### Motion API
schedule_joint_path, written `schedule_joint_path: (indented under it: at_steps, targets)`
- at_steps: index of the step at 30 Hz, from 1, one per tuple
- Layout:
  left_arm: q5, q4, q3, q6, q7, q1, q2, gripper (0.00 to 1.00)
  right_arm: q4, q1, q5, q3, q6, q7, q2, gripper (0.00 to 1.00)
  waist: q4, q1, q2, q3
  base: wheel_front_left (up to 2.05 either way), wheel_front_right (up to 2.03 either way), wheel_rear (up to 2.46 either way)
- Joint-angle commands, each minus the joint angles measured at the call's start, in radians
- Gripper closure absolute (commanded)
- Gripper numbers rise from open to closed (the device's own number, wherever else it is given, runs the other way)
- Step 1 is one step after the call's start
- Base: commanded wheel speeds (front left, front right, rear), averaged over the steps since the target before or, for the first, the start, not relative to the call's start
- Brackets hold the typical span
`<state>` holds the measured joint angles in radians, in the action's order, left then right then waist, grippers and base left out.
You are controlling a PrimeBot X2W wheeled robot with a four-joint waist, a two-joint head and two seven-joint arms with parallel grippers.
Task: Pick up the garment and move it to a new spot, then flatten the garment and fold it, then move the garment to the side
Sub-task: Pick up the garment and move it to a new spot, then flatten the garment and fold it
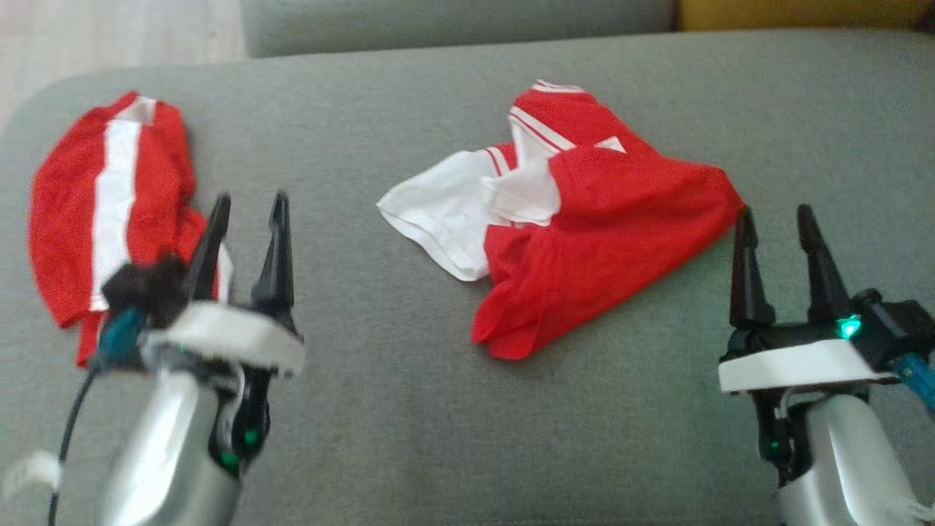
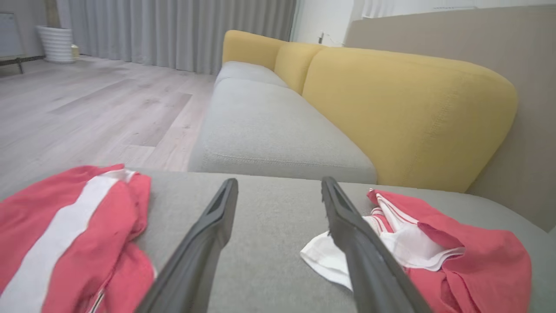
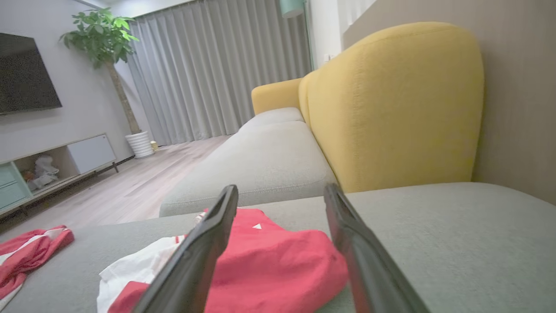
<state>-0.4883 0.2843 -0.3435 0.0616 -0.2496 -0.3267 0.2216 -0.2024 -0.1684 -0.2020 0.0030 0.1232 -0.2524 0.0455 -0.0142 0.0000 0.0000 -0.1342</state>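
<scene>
With the left pincer and the right pincer both spread wide and empty, the crumpled garment lying between them, just beside the right pincer's tips, could be dragged into a tighter bunch if only its top layer is pinched.

Blurred left tool partly hides striped garment.

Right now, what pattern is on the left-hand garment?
The left-hand garment is red with a broad white stripe, clearest in the head view.
</scene>
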Motion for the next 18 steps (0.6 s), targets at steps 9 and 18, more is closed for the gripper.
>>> schedule_joint_path:
  at_steps: [9, 18]
  targets:
    - [0.102, -0.121, 0.175, -0.064, -0.012, 0.150, -0.099, 0.00, 0.002, 0.018, 0.015, 0.049, 0.008, -0.009, 0.005, 0.00, -0.071, 0.0000, 0.0000, 0.052, 0.00, 0.00, 0.00]
    - [0.162, -0.108, 0.233, -0.127, -0.012, 0.137, -0.153, 0.00, -0.025, -0.011, -0.024, 0.193, 0.008, 0.095, 0.005, 0.00, -0.113, 0.0000, 0.0000, 0.015, 0.00, 0.00, 0.00]
